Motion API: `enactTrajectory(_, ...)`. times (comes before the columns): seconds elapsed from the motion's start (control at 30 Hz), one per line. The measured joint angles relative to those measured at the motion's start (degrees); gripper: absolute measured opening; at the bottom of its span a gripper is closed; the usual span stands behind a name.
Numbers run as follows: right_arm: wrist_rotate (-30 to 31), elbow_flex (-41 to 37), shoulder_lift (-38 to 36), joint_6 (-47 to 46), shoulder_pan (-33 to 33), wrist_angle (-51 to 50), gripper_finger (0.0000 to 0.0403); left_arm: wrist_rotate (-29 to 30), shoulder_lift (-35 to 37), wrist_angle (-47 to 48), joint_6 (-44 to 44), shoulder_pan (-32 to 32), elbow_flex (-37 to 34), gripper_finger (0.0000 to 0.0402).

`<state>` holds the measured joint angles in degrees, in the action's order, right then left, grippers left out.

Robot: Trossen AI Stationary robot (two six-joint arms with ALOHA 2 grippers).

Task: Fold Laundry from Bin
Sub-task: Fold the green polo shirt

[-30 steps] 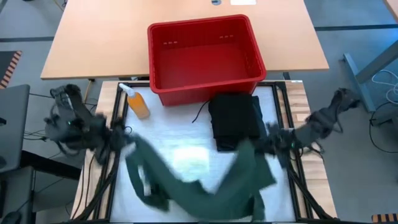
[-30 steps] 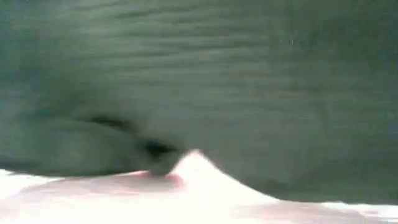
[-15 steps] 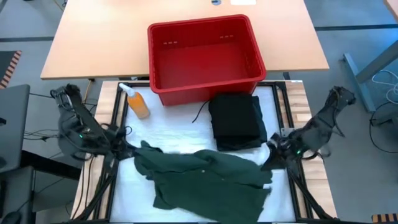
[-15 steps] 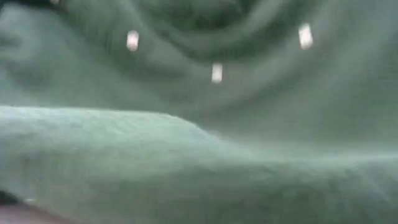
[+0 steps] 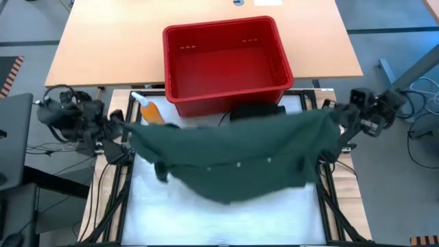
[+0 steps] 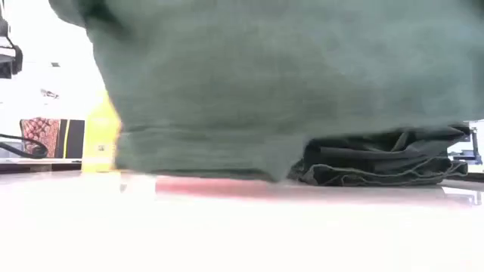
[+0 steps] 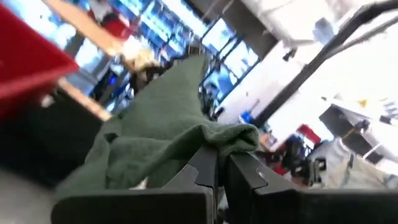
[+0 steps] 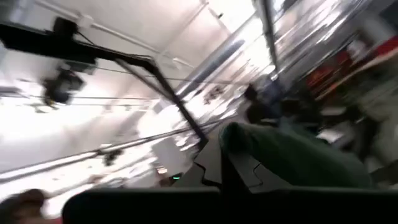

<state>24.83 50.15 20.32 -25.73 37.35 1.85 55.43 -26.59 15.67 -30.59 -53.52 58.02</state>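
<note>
The dark green shirt (image 5: 236, 154) hangs stretched across mid-frame above my white table mat (image 5: 226, 219), just below the red bin (image 5: 223, 58), pinched between my clamped left gripper (image 5: 122, 130) and right gripper (image 5: 335, 123).

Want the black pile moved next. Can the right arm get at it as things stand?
Probably not: the right gripper is shut on the green shirt, stretched with the left gripper over the black pile.

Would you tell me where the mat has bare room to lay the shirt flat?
The white mat is bare in front, below the hanging shirt. Nearer the bin it is crowded: the bottle on the left, folded black clothes on the right.
</note>
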Motion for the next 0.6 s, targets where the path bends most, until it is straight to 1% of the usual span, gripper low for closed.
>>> enactTrajectory(0.1,4.6,0.8,-1.0,4.8,-0.8,-0.3,0.0018,3.3,1.8,-3.1,6.8,0.0,1.5,0.0)
enactTrajectory(0.2,7.0,2.4,-1.2,9.7,-1.3,-0.1,0.0018,6.2,2.0,-4.0,12.8,0.0,5.8,0.0)
enactTrajectory(0.3,6.5,3.5,-0.5,10.9,-1.2,0.8,0.0018,6.4,0.6,-4.0,16.4,0.0,9.6,0.0)
enactTrajectory(0.37,4.6,3.5,0.9,8.3,-1.0,0.0,0.0018,4.3,-0.8,-3.2,16.7,0.0,10.7,0.0)
enactTrajectory(0.4,2.9,3.0,2.0,5.8,-0.7,-1.9,0.0018,2.7,-1.4,-2.0,15.6,0.0,10.7,0.0)
enactTrajectory(0.47,0.2,1.5,5.1,-1.2,-0.2,-5.6,0.0018,-1.5,-3.0,3.2,8.7,0.0,9.7,0.0)
enactTrajectory(0.53,-2.6,-0.9,9.0,-8.8,0.7,-7.4,0.0018,-5.1,-5.5,10.1,-2.5,0.0,7.6,0.0)
enactTrajectory(0.6,-5.3,-4.6,13.4,-16.7,2.3,-6.5,0.0018,-9.4,-8.8,15.0,-14.8,0.0,3.7,0.0)
